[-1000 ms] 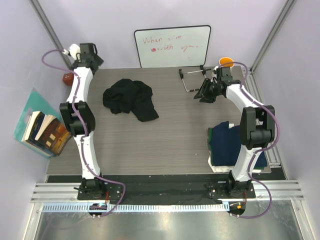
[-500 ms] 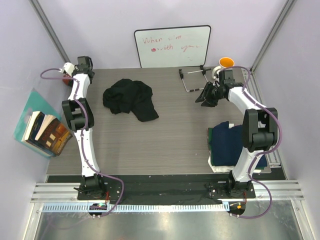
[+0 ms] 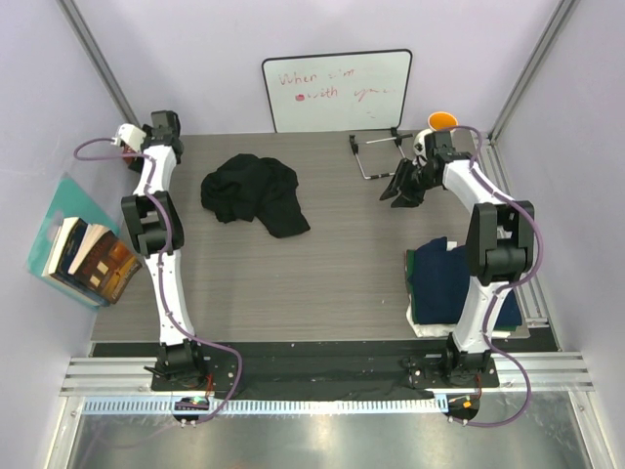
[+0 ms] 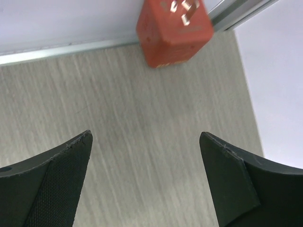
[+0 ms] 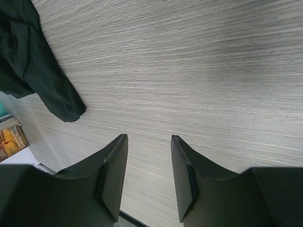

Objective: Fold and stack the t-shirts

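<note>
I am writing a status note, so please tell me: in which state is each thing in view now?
black t-shirt: crumpled, unfolded.
folded t-shirts: stacked, navy on top.
left tool: open, holding nothing.
right tool: open, holding nothing.
books: leaning together, at the far left.

Overhead looks down on the table [image 3: 342, 269]; wrist views sit close; right shares black shirt [image 3: 254, 193].
</note>
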